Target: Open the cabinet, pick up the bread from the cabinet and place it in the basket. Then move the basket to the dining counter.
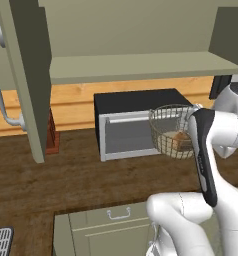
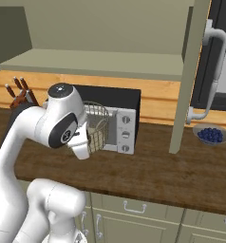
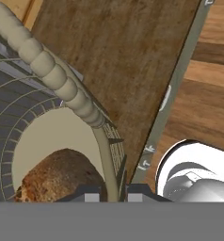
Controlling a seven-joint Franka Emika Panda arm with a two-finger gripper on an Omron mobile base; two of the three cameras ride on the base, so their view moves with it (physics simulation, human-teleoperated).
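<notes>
The wire basket (image 1: 166, 131) hangs in the air in front of the toaster oven, above the dark wooden worktop. My gripper (image 3: 111, 193) is shut on its handle, with the thin handle wire running between the two fingertips. The bread (image 3: 57, 178), a golden-brown loaf, lies on the tan base inside the basket (image 3: 20, 99), and it also shows through the mesh as the bread (image 1: 181, 140). From the right, the basket (image 2: 98, 124) sits just behind my hand. The cabinet (image 1: 141, 66) stands open overhead, its doors (image 2: 191, 71) swung out. The dining counter is out of view.
A black and silver toaster oven (image 1: 133, 126) stands on the worktop (image 1: 66, 177) right behind the basket. A knife block (image 2: 20, 96) is at the left, a bowl of blueberries (image 2: 211, 135) at the right. The open cabinet door (image 1: 25, 75) juts out at the left.
</notes>
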